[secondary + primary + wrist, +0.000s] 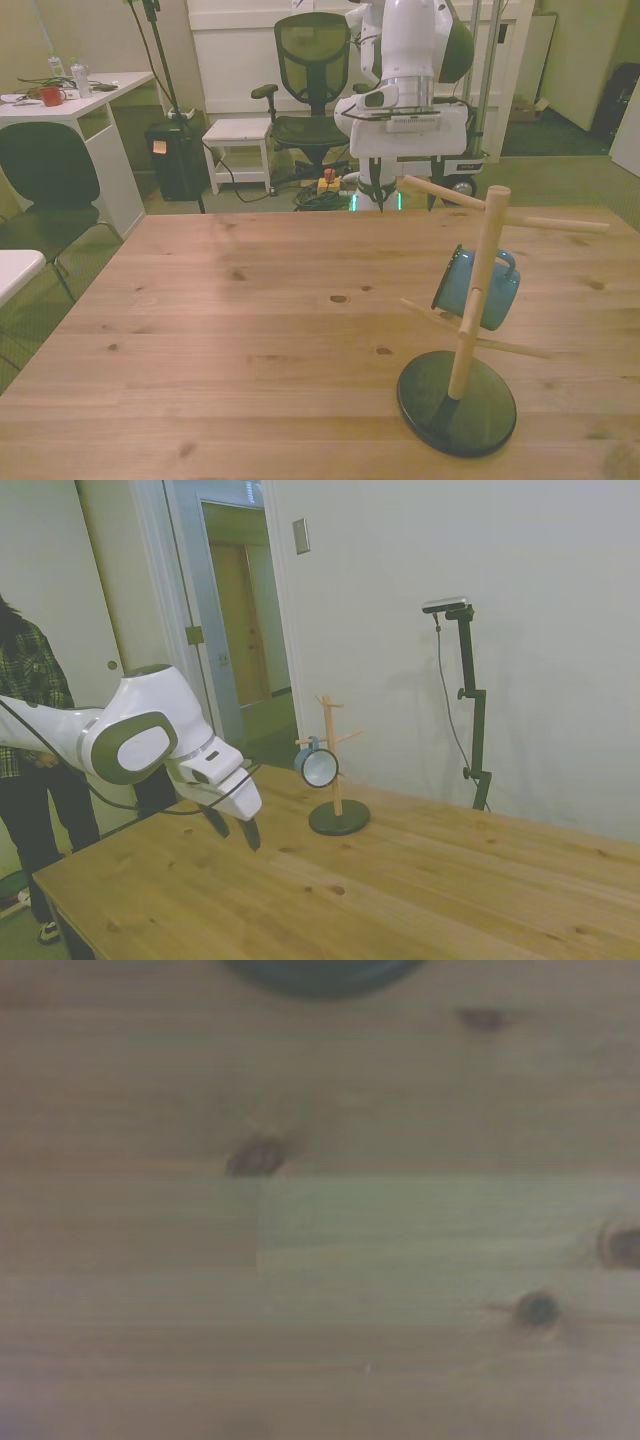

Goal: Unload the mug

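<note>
The blue-grey mug [318, 767] [478, 288] hangs by its handle on a lower peg of a wooden mug tree [331, 742] [476, 290] with a dark round base [339, 818] [457, 404]. In the side view its white inside faces the camera. My gripper [236, 831] [398, 193] hovers low over the table, well short of the tree on the arm's side, tilted toward it. Its fingers [252, 836] stand apart with nothing between them. The wrist view shows blurred table boards and only the edge of the dark base [320, 970]; the mug is outside it.
A person [30, 730] in a plaid shirt stands beyond the table's end behind the arm. Behind the robot stand an office chair [312, 70] and a white desk [70, 110]. The wooden table [250, 330] stretches wide to the front view's left of the tree.
</note>
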You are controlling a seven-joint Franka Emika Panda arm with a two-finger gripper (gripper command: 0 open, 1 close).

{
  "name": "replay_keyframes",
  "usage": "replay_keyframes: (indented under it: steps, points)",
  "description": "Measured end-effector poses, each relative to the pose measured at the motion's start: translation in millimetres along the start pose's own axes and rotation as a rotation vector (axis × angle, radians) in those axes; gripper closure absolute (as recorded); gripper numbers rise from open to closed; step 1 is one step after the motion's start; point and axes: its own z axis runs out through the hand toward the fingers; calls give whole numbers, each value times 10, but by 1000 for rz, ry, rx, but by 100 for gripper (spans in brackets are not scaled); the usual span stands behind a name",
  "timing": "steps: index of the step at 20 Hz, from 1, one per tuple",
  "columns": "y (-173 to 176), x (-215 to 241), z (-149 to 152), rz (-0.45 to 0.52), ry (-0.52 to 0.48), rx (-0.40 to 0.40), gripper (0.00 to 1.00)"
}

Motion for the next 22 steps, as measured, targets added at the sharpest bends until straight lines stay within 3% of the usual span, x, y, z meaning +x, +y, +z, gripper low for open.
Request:
replay_keyframes:
  steps: [6, 11, 17, 22]
  points:
    - [-254, 653, -33, 21, 67, 59, 0]
    - [-768, 1044, 127, -18, 44, 114, 0]
    - [-878, 972, 116, -67, 23, 211, 0]
    - [-948, 882, 152, -103, 63, 285, 0]
